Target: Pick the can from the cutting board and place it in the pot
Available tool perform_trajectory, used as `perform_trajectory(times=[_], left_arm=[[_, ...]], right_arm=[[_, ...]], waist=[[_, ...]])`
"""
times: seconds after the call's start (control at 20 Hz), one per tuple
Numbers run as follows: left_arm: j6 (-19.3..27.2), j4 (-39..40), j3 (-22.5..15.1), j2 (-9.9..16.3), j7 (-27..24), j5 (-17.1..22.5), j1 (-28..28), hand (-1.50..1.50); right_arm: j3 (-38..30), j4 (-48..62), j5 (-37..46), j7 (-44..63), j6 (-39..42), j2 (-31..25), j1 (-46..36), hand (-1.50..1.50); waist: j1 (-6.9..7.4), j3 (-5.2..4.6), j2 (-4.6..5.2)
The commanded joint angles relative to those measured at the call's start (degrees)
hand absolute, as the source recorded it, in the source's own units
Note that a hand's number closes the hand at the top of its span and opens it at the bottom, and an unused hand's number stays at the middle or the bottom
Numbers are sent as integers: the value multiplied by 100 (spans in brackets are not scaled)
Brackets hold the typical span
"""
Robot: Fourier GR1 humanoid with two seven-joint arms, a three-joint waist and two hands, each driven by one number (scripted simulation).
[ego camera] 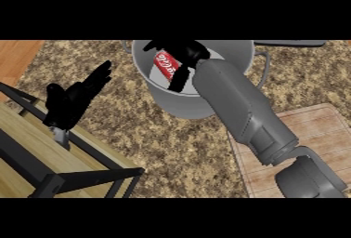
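1. Can (165, 63): red with white lettering, tilted, held inside the mouth of the pot, above its floor; partly hidden by the hand.
2. Right hand (179, 51): black, positioned over the pot opening, fingers and thumb curled round the can. Its grey forearm (240, 107) runs from the lower right across the pot's near rim.
3. Pot (179, 104): grey metal, round, on the counter near the top centre; a loop handle (263, 69) shows at its right side.
4. Cutting board (322, 135): pale wood planks, at the right, just beside the pot; the forearm crosses over its left part.
5. Left hand (72, 100): black, at the left, fingers straight and pointing up, holding nothing, resting.
6. Counter (165, 139): speckled brown stone surface.
7. Wooden furniture piece with black frame (61, 162): lower left corner.
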Motion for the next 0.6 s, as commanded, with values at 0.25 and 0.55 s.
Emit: perform_trajectory(times=[0.25,0.55], left_arm=[[90,288,-242,-572,71,168,840,0],[96,209,-262,-613,70,132,922,0]], right_arm=[[-1769,-48,-1466,-94,-878,-175,-87,-150],[-2429,13,-1999,-488,-596,-871,-97,-150]], waist=[[-60,-163,65],[-52,-160,96]])
